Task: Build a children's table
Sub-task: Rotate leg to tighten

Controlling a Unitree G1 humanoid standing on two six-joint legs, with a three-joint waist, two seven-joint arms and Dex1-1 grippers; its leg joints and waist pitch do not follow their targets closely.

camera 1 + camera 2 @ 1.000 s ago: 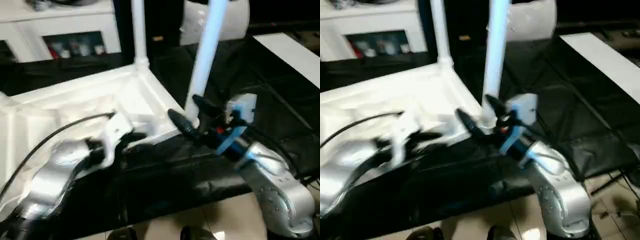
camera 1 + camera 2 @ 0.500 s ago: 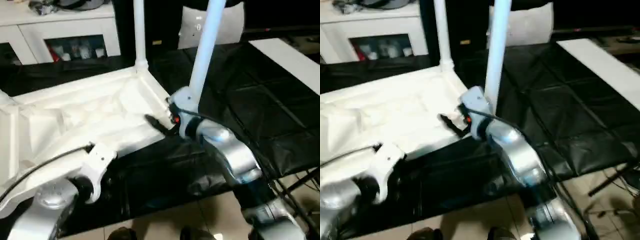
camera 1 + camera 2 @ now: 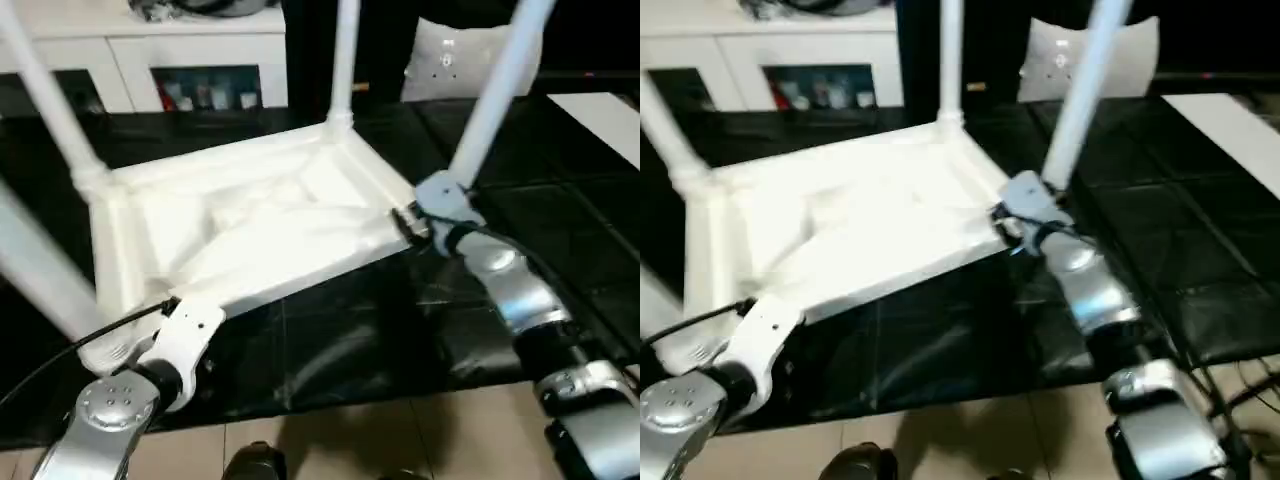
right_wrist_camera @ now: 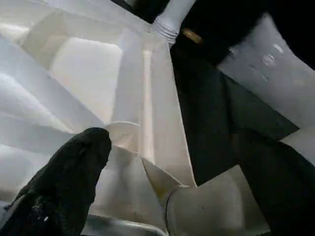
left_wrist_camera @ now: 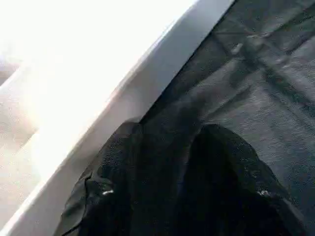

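The children's table lies upside down on the desk. The right pincer is spread apart around its near right corner socket. The left pincer, also apart, is just beside the front edge.

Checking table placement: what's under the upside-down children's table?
The children's table lies inverted on the black-covered work table, legs up. The black cover shows all around its rim; anything beneath the tabletop itself is hidden.

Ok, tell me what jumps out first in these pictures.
The white children's table lies upside down on the black work table, its legs pointing up. The right gripper straddles the near right corner by one leg, fingers spread, and the left gripper sits low at the table's near edge.
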